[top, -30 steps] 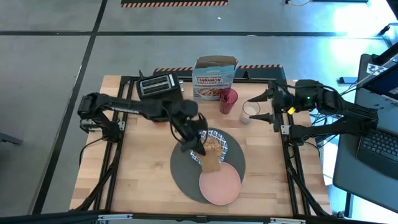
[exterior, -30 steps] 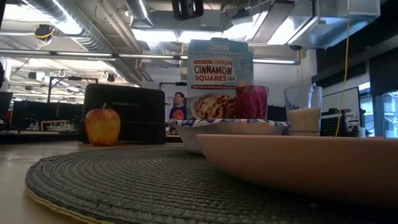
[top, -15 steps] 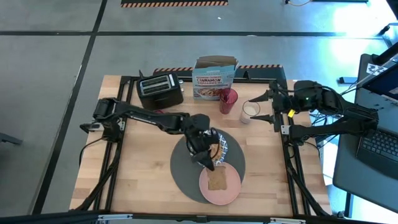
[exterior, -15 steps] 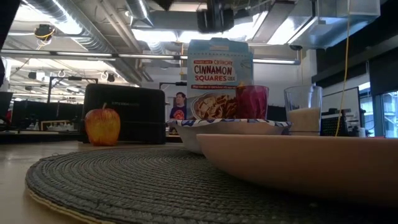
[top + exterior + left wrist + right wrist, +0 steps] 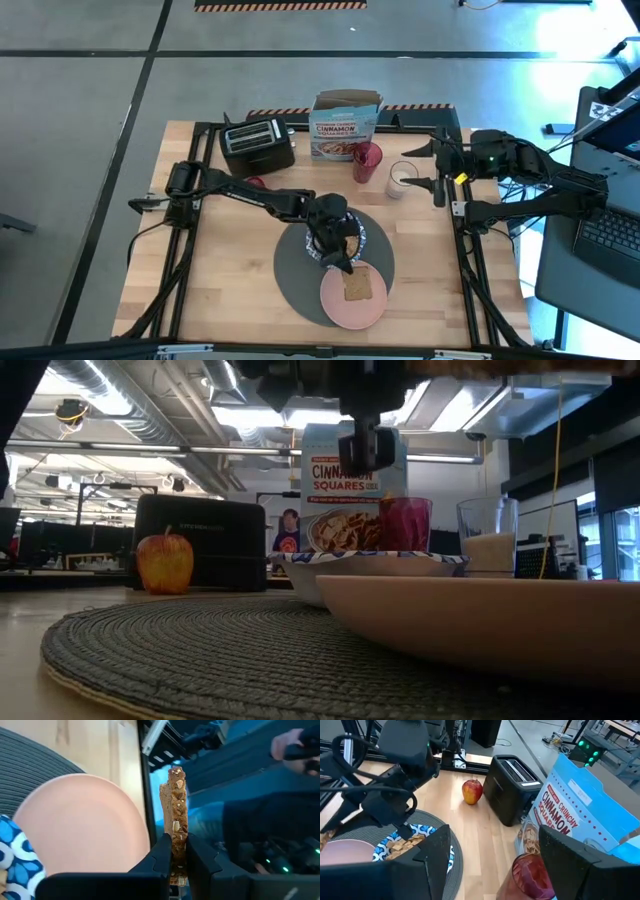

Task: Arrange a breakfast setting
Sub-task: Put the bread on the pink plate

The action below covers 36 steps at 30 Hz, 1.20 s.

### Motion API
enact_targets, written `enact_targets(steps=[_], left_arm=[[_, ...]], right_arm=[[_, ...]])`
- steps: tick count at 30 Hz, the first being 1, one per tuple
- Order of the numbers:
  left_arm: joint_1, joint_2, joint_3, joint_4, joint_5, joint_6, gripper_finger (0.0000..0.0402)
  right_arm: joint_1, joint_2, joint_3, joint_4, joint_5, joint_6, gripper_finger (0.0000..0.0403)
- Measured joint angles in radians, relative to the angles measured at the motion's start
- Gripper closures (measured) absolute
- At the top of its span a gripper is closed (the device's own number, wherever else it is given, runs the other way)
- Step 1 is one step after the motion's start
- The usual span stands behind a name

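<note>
My left gripper is shut on a slice of brown toast above the salmon-pink plate. The plate lies on the near right part of the round dark-grey mat. The blue-and-white bowl with cereal stands on the mat behind the plate, partly hidden by the left arm. My right gripper is open and empty beside the milk glass. The red tumbler stands left of the glass. The gold spoon does not show. My left gripper pinches the toast's two flat faces between its two fingers, at one edge of the slice. The fingers slant in from the table's far left. The slice sticks out beyond the fingertips and hangs clear above the plate.
A cereal box and a black toaster stand along the far edge. A red apple lies near the toaster. The table's near left corner is bare wood.
My left gripper has gone from above the bowl toward the table's near right and down, carrying the toast. The slice now hangs over the plate.
</note>
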Motion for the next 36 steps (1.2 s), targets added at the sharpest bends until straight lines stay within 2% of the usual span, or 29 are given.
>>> enact_targets(steps=[7,12,19,32,36], left_arm=[[-0.035,0.033,0.000,0.024,-0.147,-0.022,0.0373],[-0.058,0.088,0.000,0.099,-0.160,-0.102,0.0368],[-0.099,0.167,0.000,0.144,-0.115,-0.188,0.0365],[-0.129,0.166,0.001,0.226,-0.185,-0.184,0.0362],[-0.129,0.166,0.001,0.236,-0.186,-0.185,0.0347]], right_arm=[[0.000,0.000,0.000,0.002,-0.004,-0.011,0.0155],[0.000,-0.002,0.000,-0.001,-0.064,-0.030,0.0155],[0.000,-0.038,-0.001,-0.004,-0.107,-0.031,0.0155],[0.000,-0.085,-0.001,-0.008,-0.125,-0.031,0.0155],[0.000,-0.092,-0.001,-0.008,-0.134,-0.024,0.0155]])
